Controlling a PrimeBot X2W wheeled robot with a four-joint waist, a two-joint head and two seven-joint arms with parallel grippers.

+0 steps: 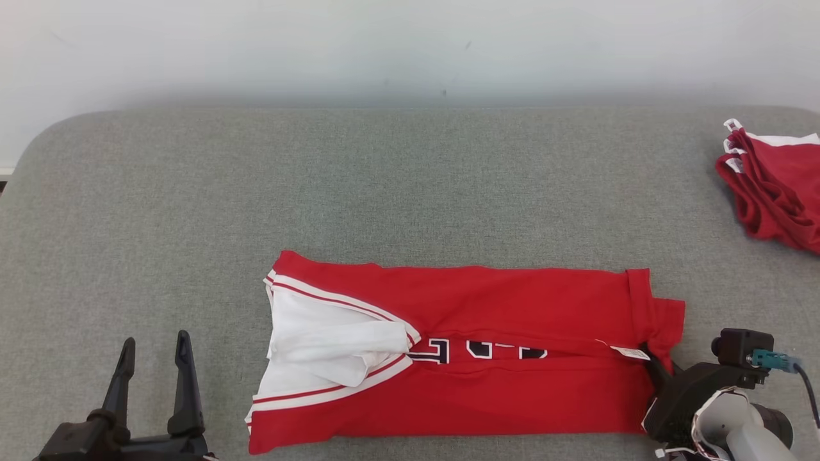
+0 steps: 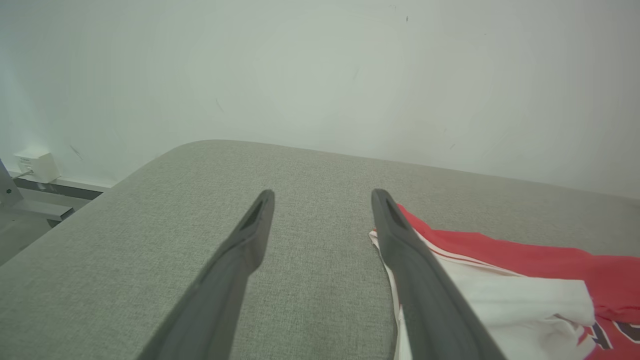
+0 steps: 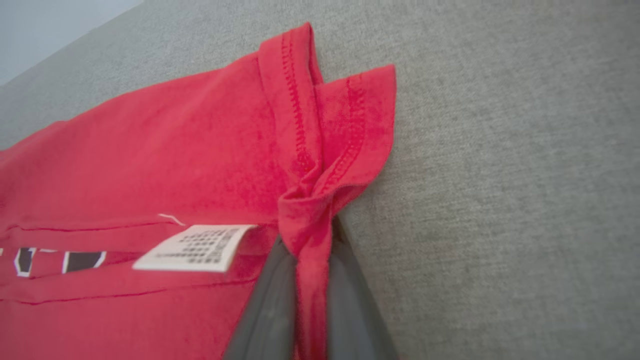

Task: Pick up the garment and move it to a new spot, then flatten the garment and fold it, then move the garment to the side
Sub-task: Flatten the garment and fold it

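Jaws of the right gripper point(image 3: 309, 237) are clamped on a bunched hem corner of the red cloth garment with white striped trim point(image 1: 487, 307), which lies folded into a long band on the near middle of the grey fabric-covered table point(image 1: 384, 179). Just beside the pinch, a small white sewn-in label point(image 3: 195, 247) carries rows of dark print too blurred to read. Black white-edged characters point(image 1: 477, 351) peek from the central fold, mostly hidden and illegible. Left of the garment and apart from it, the left gripper point(image 1: 156, 342) hovers with its jaws spread wide and nothing between them. A crumpled red and white cloth heap point(image 1: 775, 192) sits at the table's far right.
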